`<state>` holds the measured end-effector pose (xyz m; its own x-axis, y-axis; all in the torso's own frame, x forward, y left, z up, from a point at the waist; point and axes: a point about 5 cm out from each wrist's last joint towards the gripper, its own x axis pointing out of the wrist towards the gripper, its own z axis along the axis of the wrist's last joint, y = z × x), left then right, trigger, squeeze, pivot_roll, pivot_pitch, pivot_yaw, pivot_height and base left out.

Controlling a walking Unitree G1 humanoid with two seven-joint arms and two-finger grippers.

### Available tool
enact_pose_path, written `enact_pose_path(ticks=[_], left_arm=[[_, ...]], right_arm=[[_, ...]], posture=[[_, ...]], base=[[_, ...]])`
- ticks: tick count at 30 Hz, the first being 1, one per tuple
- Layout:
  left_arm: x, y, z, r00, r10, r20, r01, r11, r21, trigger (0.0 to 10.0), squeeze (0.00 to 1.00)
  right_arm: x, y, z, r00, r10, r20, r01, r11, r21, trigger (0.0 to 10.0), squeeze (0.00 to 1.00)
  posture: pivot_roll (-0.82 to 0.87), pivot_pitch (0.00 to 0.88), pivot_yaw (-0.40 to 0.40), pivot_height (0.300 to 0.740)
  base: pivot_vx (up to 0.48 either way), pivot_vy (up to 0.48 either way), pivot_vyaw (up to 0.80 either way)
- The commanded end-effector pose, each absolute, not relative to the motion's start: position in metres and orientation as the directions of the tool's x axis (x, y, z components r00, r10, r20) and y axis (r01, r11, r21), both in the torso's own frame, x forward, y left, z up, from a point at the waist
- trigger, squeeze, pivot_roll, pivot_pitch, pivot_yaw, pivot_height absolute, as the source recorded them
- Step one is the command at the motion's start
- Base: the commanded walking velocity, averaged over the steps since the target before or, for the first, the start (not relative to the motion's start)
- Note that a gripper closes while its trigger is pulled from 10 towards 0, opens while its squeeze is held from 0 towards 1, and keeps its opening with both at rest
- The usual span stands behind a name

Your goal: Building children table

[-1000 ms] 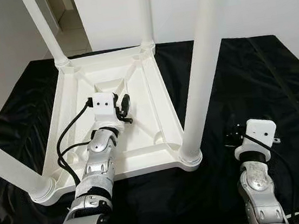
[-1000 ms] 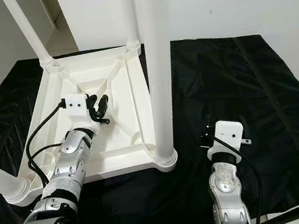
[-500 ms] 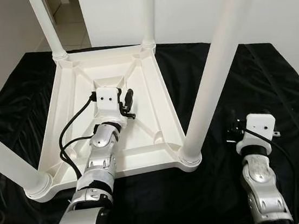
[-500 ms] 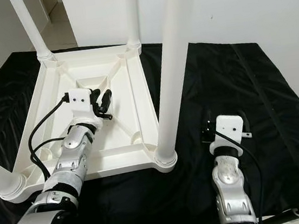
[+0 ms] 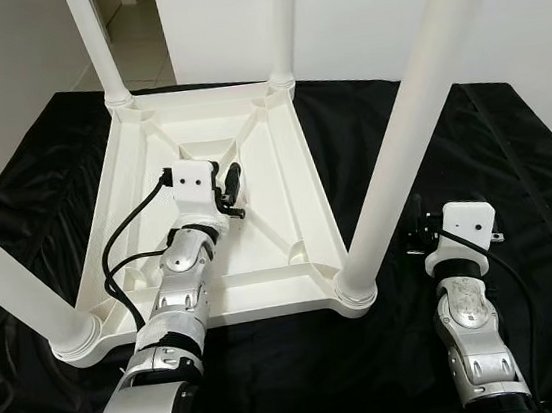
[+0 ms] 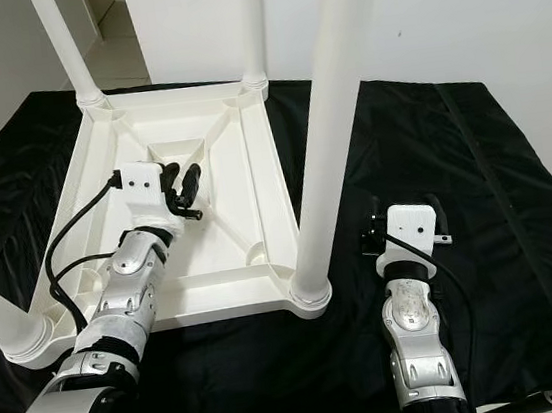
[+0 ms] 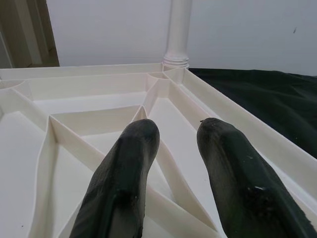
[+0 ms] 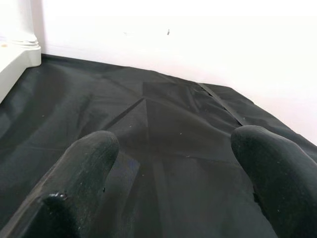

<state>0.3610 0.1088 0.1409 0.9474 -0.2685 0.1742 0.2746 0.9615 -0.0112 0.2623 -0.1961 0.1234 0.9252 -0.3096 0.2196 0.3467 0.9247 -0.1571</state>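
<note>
White plastic table (image 5: 284,185) lies upside down on the black cloth (image 5: 513,167), legs up, with the left gripper (image 5: 230,187) hovering over its ribbed underside, while the left wrist view shows fingers (image 7: 126,173) narrowly parted, empty, and the right wrist view shows the right gripper (image 8: 173,183) spread wide over bare cloth.

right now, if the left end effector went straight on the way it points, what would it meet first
Probably the raised ribs on the underside of the upturned white children's table. The left end effector hovers low over that panel, open and holding nothing, aimed roughly toward the far corner leg. Depth is unclear, so it might pass just above them.
</note>
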Motion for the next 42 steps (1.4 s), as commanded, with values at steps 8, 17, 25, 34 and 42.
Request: enact_pose_path(ticks=[8, 17, 25, 34, 42], left_arm=[[0.359, 0.105, 0.136, 0.930, -0.337, 0.146, 0.340, 0.940, 0.005, 10.0, 0.00], [0.358, 0.113, 0.133, 0.935, -0.329, 0.135, 0.329, 0.944, 0.021, 10.0, 0.00], [0.355, 0.127, 0.131, 0.940, -0.318, 0.127, 0.316, 0.948, 0.040, 10.0, 0.00], [0.346, 0.135, 0.124, 0.941, -0.320, 0.108, 0.316, 0.947, 0.054, 10.0, 0.00], [0.343, 0.137, 0.121, 0.942, -0.321, 0.097, 0.317, 0.947, 0.054, 10.0, 0.00]], right_arm=[[0.254, -0.192, 0.117, 0.924, -0.318, 0.214, 0.353, 0.923, -0.152, 10.0, 0.00], [0.243, -0.194, 0.115, 0.906, -0.357, 0.225, 0.389, 0.914, -0.117, 10.0, 0.00], [0.221, -0.201, 0.109, 0.881, -0.419, 0.218, 0.447, 0.889, -0.099, 10.0, 0.00], [0.203, -0.192, 0.107, 0.874, -0.433, 0.219, 0.457, 0.887, -0.069, 10.0, 0.00], [0.200, -0.193, 0.108, 0.869, -0.443, 0.220, 0.466, 0.882, -0.067, 10.0, 0.00]], posture=[[-0.01, 0.000, 0.005, 0.740], [-0.01, 0.000, 0.006, 0.740], [-0.02, 0.000, 0.013, 0.740], [-0.03, 0.023, 0.019, 0.740], [-0.03, 0.032, 0.020, 0.740]], base=[[0.000, 0.000, 0.00], [0.000, 0.000, 0.00], [0.000, 0.000, 0.00], [0.000, 0.112, 0.00], [0.000, 0.134, 0.00]])
